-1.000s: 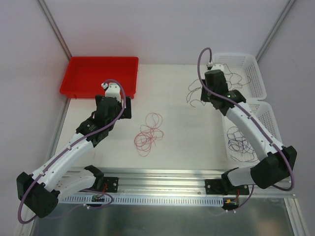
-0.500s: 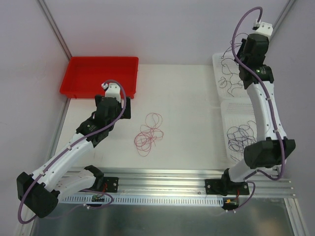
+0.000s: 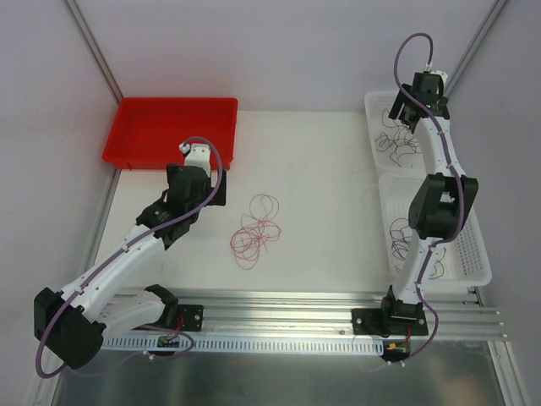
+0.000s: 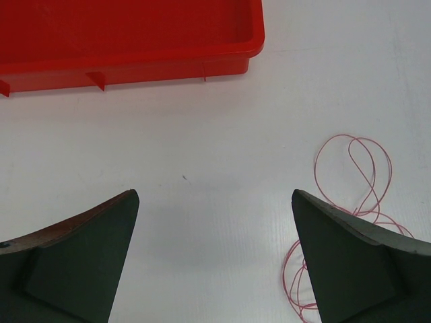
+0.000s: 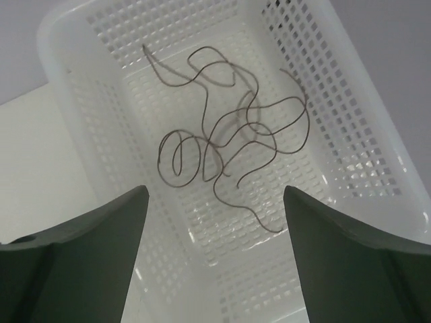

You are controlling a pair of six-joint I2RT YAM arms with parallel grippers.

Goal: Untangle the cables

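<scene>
**Item 1. Right gripper (image 5: 215, 195).** Jaws are spread wide, with nothing between them and nothing touched. It hangs above the far white basket (image 5: 101, 87), pointing down into it.

**Item 2. Dark cables (image 5: 229, 145).** At least two thin wires in loose loops and curls, lying on the basket floor under the open jaws. They are free of both fingers.

**Item 3. Near white basket (image 3: 470, 254).** It sits just beside the far one along the table's right edge. It holds the purple cable (image 3: 404, 235), which is partly hidden behind the right arm.

**Item 4. Left gripper (image 4: 214, 195).** Jaws are at full spread and hold nothing. It hangs over the bare table (image 3: 321, 178), with the red tray (image 4: 135, 40) ahead of it and wire loops off to one side.

**Item 5. Red-pink cable (image 3: 256, 227).** Overlapping loops are bunched near the table's centre, well apart from both baskets. Whether this is one strand or several cannot be told.

**Step in hand (judged).** This looks like the release stage of sorting. The dark and purple cables each lie in their own basket, and the red-pink bunch is the remaining work.

**Next move (judged).**
- The right arm must lift straight clear so that no curl snags a finger.
- The red-pink bunch needs a pinch on one outer loop, with the jaws closing right at the table surface because the wire is hair-thin.
- The left gripper is the nearer of the two to that bunch.
</scene>
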